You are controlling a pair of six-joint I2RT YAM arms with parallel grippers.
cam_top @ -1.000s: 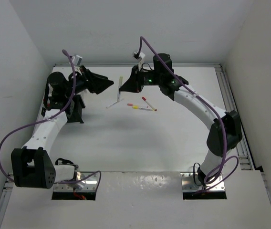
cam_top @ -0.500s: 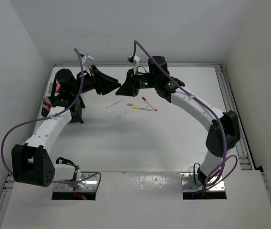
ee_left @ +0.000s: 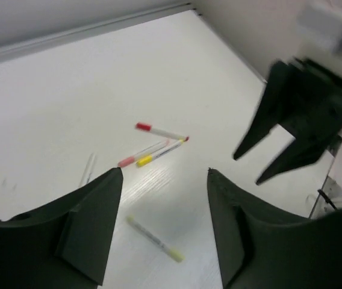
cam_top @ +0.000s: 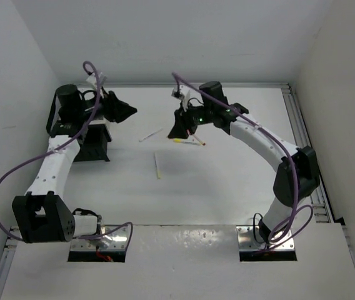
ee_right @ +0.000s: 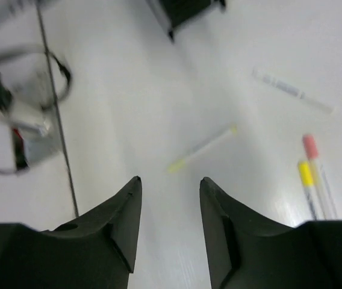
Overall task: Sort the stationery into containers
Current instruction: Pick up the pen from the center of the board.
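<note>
The yellow-tipped pen [cam_top: 157, 165] lies alone on the white worktop [cam_top: 227, 187], out in the open between the two arms and apart from the other stationery. Seen from above, its long axis runs almost straight from the far side toward the arm bases, tilted only slightly. The right gripper [ee_right: 170, 179] hangs above the worktop just beyond it, so the pen sits toward the near edge and a little to the robot's left of that gripper. The left gripper [ee_left: 165, 171] is farther off, up by the black organizer [cam_top: 93, 145] at the far left. The right arm is judged the nearer one, though the organizer lies on the left arm's side.

Both grippers are released: in each wrist view the two dark fingers [ee_right: 117, 241] stand apart with only the worktop and, in the left one, the yellow-tipped pen lying on it visible between them, and nothing is held.

The pen is a thin, pale barrel with a yellow end at each tip, lying flat on the surface. The wrist views are blurred, so finer detail cannot be told. Further back lies a clear pen [cam_top: 151, 135], and beside the right gripper is a small cluster [cam_top: 190, 141] of a red-capped, a pink-capped and a yellow-capped pen, fanned from one point. A pick of the lone pen would likely want the fingers turned across its long axis
</note>
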